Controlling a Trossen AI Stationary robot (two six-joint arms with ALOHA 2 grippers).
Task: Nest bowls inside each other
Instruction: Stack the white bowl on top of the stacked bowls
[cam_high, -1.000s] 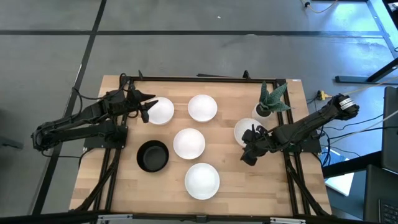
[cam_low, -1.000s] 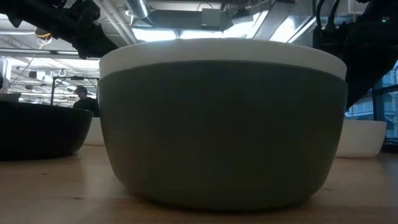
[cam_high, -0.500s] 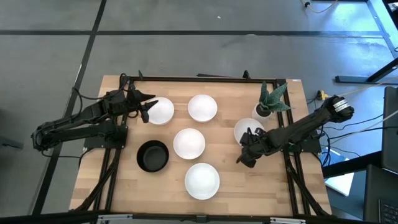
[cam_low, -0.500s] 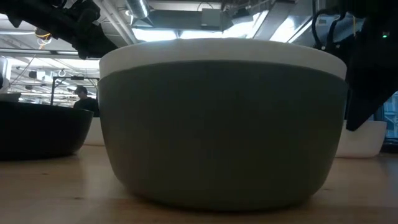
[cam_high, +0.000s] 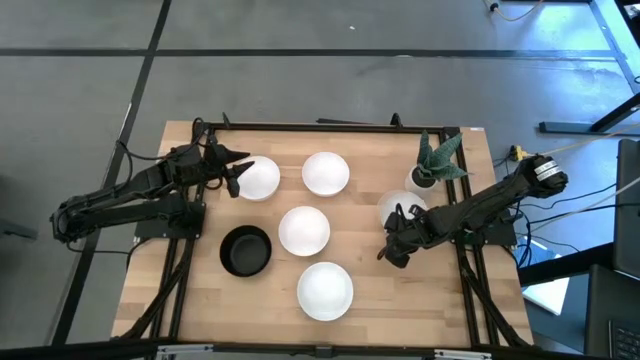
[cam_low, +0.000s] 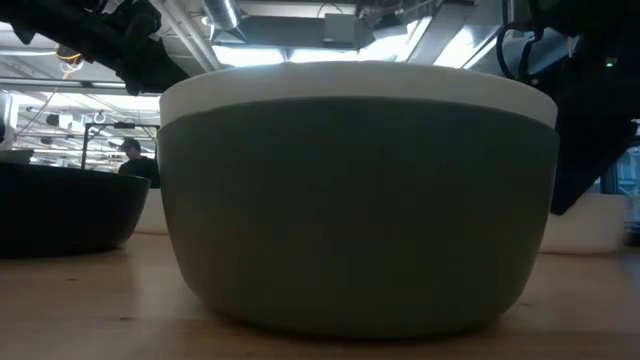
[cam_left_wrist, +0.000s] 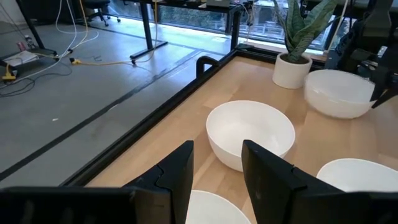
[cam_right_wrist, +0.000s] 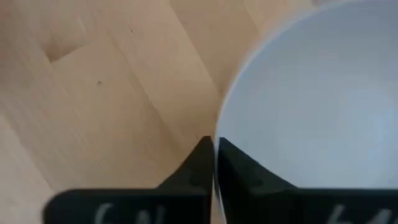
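On the wooden bench (cam_high: 200, 300) the right end effector (cam_high: 393, 250) sits low at the near-left edge of a white bowl (cam_high: 392, 205) beside the potted plant (cam_high: 436, 160); its wrist camera shows the two dark fingers (cam_right_wrist: 200, 163) pressed nearly together with the bowl's thin rim (cam_right_wrist: 219, 134) pinched between them. The left end effector (cam_high: 236, 172) hovers at the left edge of another white bowl (cam_high: 260, 178) at the back left — its fingers (cam_left_wrist: 177, 177) stand spread, with nothing between them. Three more white bowls lie apart on the bench: one at the back centre (cam_high: 325, 173), one in the middle (cam_high: 304, 230), and one at the front (cam_high: 324, 290) — the low view shows this last one looking dark grey in shade below its white rim. A black bowl (cam_high: 245, 250) stands left of the middle one.
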